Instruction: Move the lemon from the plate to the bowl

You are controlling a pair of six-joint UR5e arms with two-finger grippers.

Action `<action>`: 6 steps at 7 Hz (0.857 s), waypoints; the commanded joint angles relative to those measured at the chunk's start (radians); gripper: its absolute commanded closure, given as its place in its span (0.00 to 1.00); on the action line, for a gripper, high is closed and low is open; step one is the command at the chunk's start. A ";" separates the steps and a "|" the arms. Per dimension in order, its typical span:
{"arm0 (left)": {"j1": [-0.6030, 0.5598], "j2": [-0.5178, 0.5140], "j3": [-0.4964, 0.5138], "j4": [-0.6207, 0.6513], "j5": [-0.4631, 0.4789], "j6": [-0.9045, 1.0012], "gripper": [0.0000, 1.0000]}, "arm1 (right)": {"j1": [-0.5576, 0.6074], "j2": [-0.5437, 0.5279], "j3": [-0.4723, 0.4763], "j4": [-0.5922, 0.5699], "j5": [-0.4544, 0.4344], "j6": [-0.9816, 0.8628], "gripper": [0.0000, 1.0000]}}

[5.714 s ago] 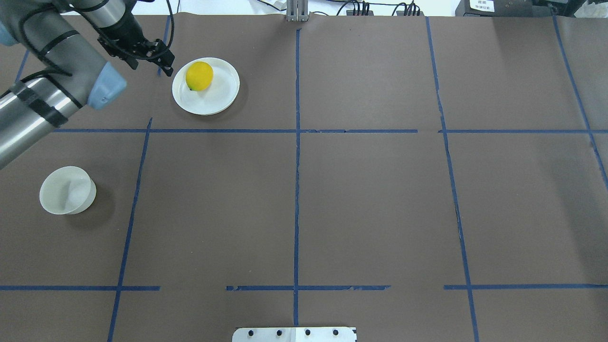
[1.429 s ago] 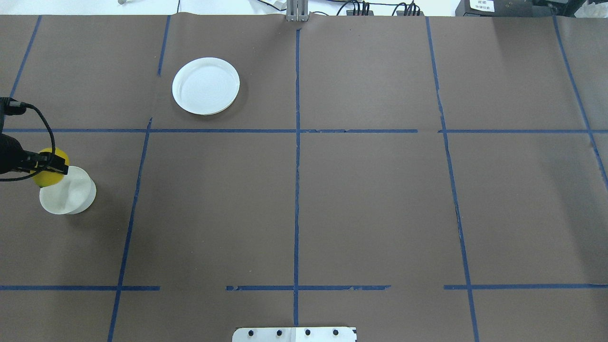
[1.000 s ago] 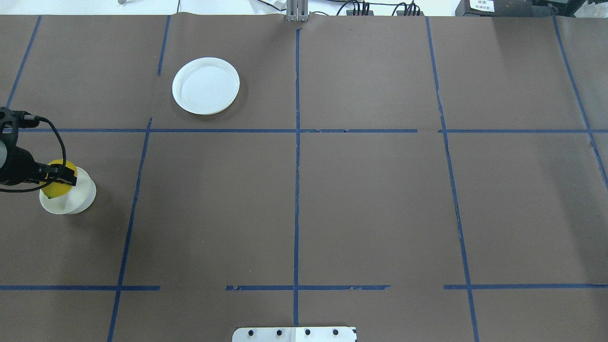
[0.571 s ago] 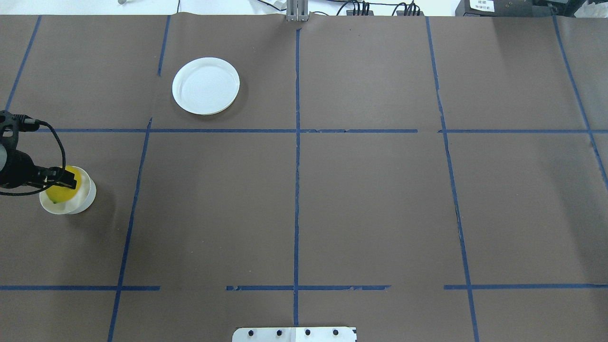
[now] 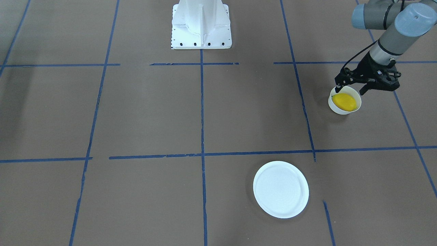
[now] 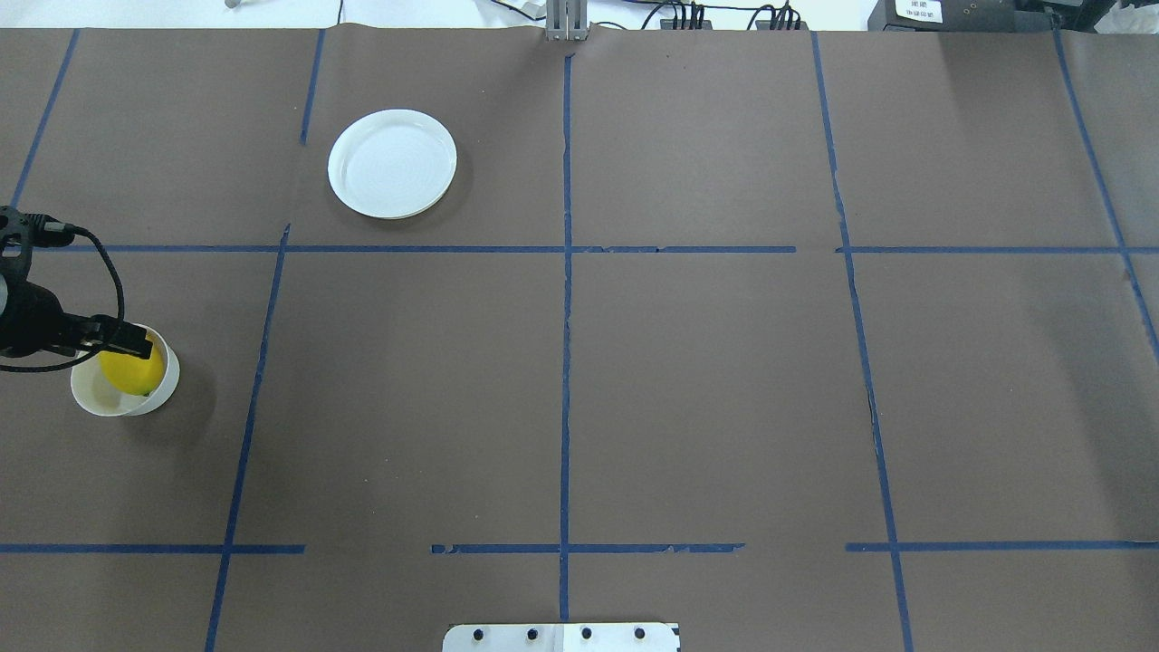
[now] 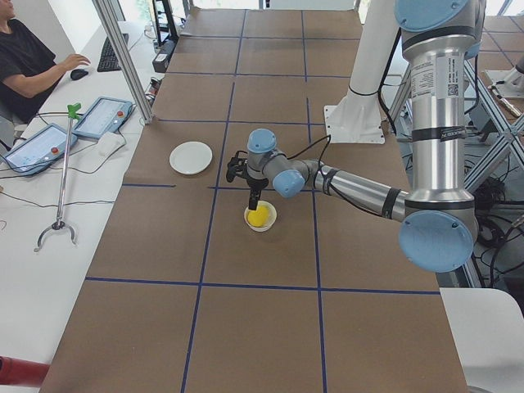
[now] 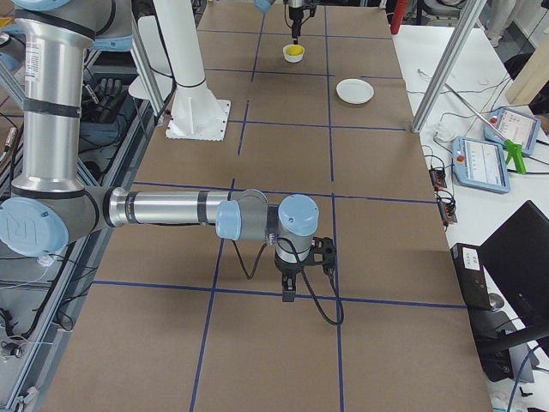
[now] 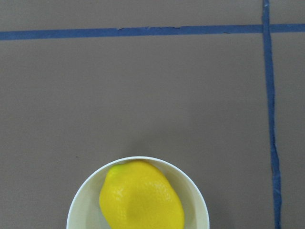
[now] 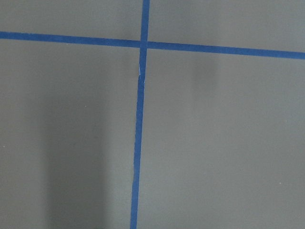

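The yellow lemon (image 5: 344,102) lies inside the small white bowl (image 5: 341,111), free of any finger. My left gripper (image 5: 350,89) hangs just above the bowl's rim, open and empty, with its fingers spread wider than the lemon. The overhead view shows the lemon (image 6: 132,371) in the bowl (image 6: 90,398) under the gripper (image 6: 109,340). The left wrist view shows the lemon (image 9: 141,198) resting in the bowl (image 9: 200,195). The flat white plate (image 6: 392,164) is empty. My right gripper (image 8: 287,292) points down over bare table, far away; I cannot tell if it is open or shut.
The brown table cover is crossed by blue tape lines (image 6: 566,272). The robot's white base (image 5: 201,24) stands at the table's edge. A person (image 7: 33,57) sits at a side desk with tablets (image 7: 102,116).
The left gripper carried the lemon over the bowl, lowered it and opened. The lemon now rests in the bowl, which shifted slightly. The plate is left empty.
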 commanded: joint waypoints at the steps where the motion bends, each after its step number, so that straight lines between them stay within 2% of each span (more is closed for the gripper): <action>1: -0.174 -0.051 0.004 0.144 -0.081 0.280 0.00 | 0.000 0.000 0.000 0.000 -0.002 0.000 0.00; 4: -0.428 -0.036 0.034 0.321 -0.176 0.572 0.00 | 0.000 0.000 0.000 0.000 0.000 0.000 0.00; 5: -0.535 -0.037 0.044 0.466 -0.178 0.702 0.00 | 0.000 0.000 0.000 0.000 0.000 0.000 0.00; 6: -0.591 -0.036 0.062 0.561 -0.176 0.831 0.00 | 0.000 0.000 0.000 0.000 0.000 0.000 0.00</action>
